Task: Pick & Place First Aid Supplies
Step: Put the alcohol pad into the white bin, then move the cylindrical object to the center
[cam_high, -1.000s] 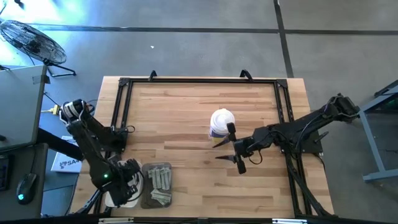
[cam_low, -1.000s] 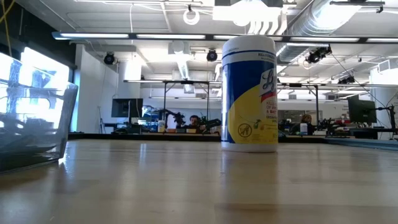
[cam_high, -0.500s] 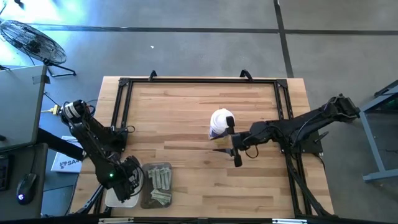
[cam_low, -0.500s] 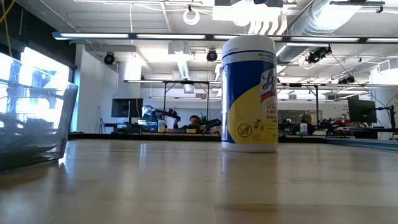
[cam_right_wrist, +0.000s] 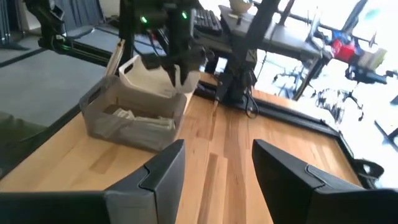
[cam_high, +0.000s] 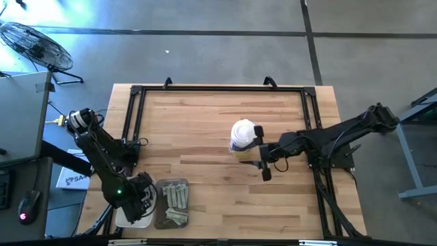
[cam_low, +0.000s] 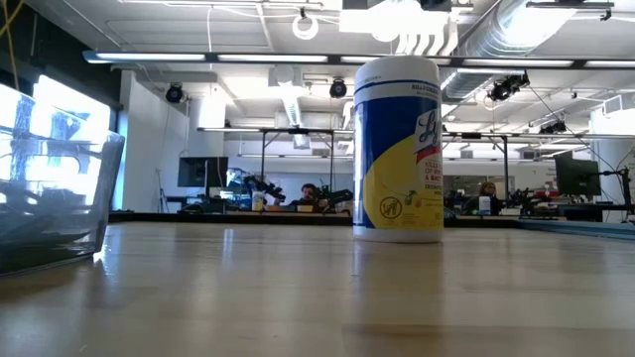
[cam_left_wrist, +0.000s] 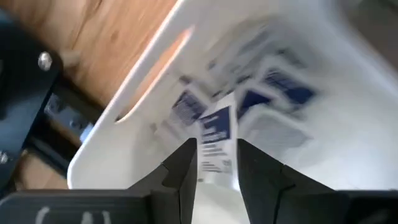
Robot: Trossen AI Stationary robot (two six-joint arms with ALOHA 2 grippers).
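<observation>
While the left claw (cam_left_wrist: 214, 163) hangs over the white bin (cam_high: 126, 217) at the near left corner of the worktop (cam_high: 205, 123), its fingers (cam_left_wrist: 181, 163) stand slightly apart with a white, blue-printed packet (cam_left_wrist: 216, 138) between them; whether they grip it or have let it go cannot be told. More square packets (cam_left_wrist: 273, 87) with blue print lie blurred in the bin below. Just right of the white bin sits a clear bin (cam_high: 172, 202) holding pale narrow strips (cam_high: 176, 196). The right claw (cam_high: 260, 158) is near the worktop's middle, its fingers wide apart and empty, held higher than the white-lidded canister (cam_high: 242, 134). In the low view the canister (cam_low: 398, 147) stands upright on the wood, with the clear bin (cam_low: 50, 188) at the left edge.
</observation>
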